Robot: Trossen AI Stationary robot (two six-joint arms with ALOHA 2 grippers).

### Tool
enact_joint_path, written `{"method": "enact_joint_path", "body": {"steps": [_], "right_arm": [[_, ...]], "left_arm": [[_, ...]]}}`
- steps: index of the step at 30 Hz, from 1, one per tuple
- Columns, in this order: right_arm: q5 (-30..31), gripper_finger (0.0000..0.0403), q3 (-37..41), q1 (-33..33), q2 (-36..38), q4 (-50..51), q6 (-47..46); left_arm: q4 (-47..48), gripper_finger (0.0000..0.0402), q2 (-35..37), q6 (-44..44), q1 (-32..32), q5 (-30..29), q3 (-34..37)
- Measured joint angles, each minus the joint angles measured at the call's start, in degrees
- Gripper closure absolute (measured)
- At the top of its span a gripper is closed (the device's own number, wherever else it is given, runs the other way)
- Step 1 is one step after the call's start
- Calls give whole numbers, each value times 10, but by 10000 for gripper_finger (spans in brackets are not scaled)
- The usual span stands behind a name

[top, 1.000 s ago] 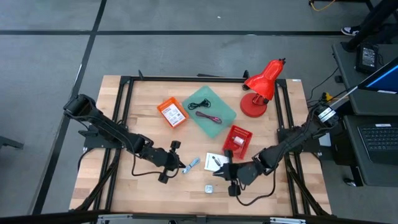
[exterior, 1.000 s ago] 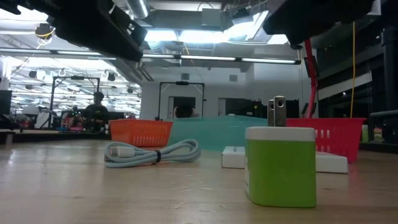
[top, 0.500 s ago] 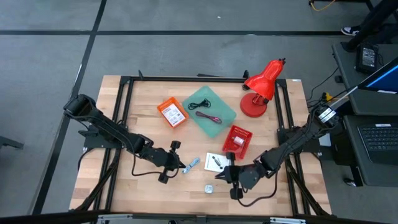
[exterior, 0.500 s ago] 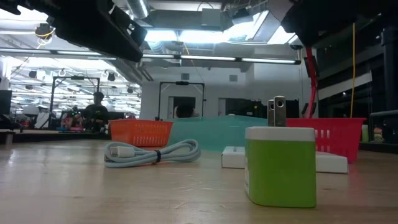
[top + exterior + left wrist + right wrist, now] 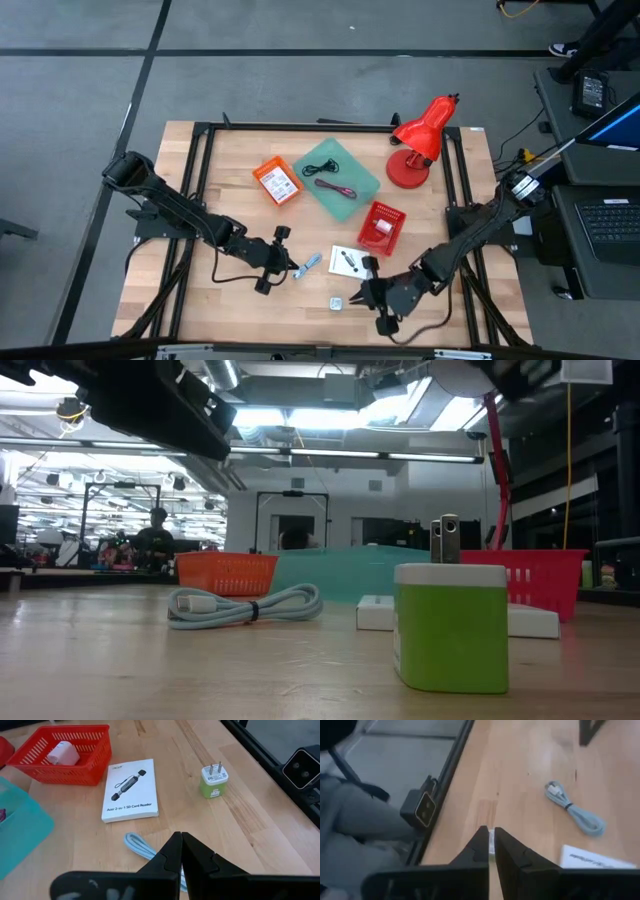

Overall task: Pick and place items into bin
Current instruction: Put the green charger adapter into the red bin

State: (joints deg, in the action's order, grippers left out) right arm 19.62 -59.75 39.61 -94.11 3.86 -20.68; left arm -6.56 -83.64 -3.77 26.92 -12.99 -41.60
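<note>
The right gripper (image 5: pixel 368 297) is hovering near the bench's front edge, fingers pressed together on nothing, just beside the green wall charger (image 5: pixel 337 302). The left gripper (image 5: pixel 291 266), likewise pinched shut and empty, is waiting next to the pale blue coiled cable (image 5: pixel 311 263). The white SD card reader box (image 5: pixel 130 790) is lying between the cable and the red basket (image 5: pixel 381 227), which is holding what looks like a small white adapter (image 5: pixel 63 754). The orange basket (image 5: pixel 277 181) is sitting beside the teal tray (image 5: pixel 336 178).
</note>
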Motion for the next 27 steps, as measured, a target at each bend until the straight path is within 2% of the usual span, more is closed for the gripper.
{"method": "enact_joint_path", "body": {"steps": [5, 16, 22, 27], "right_arm": [[26, 400, -49, 13, -34, 48, 12], [28, 402, -135, 14, -118, 142, -13], [30, 402, -182, 20, -165, 147, -13], [34, 402, -246, 45, -202, 217, -13]], "left_arm": [[2, 398, 0, 0, 0, 0, 0], [3, 398, 0, 0, 0, 2, 0], [5, 398, 0, -14, -4, -50, 0], [3, 398, 0, -15, -3, -49, 0]]}}
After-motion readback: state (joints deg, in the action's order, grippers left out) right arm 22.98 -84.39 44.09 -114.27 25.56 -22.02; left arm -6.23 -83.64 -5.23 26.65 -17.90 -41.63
